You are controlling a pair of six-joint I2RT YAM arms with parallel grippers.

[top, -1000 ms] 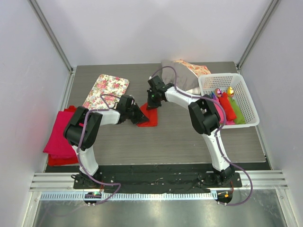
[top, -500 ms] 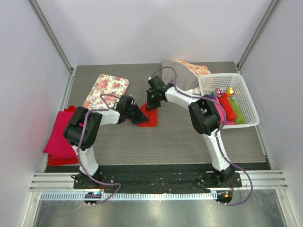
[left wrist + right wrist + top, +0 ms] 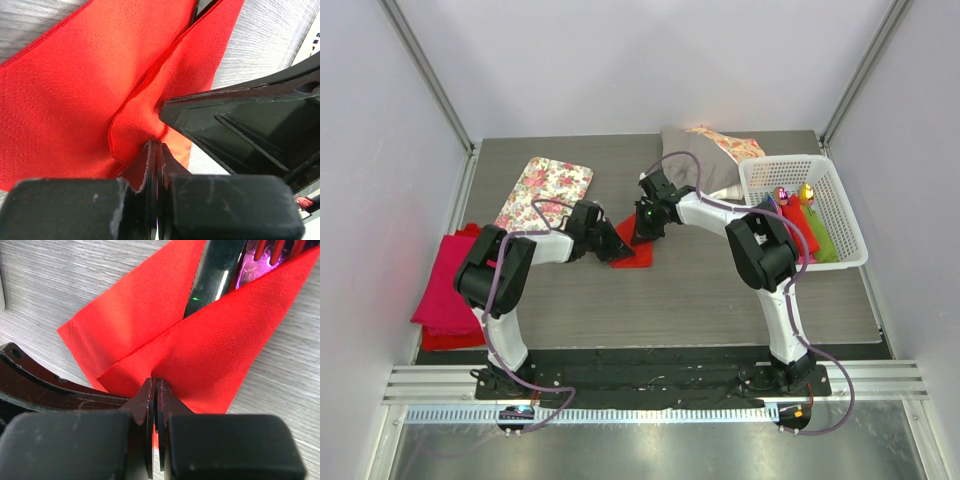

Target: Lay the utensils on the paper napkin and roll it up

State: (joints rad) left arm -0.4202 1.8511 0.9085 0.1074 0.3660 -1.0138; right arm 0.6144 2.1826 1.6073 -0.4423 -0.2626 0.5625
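Nearest, at the table's left edge, we see a magenta cloth stack [image 3: 445, 290]. Mid-table lies the red napkin [image 3: 636, 258], folded over utensils [image 3: 215, 275] that poke out from the fold. Our left gripper [image 3: 156, 149] is clamped on a puckered fold of it, and our right gripper [image 3: 155, 386] pinches the folded flap's corner. Beyond stand a floral mat [image 3: 546, 188] and a white basket [image 3: 750, 185].

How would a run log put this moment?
left pincer: shut on paper napkin | right pincer: likewise | utensils: inside fold
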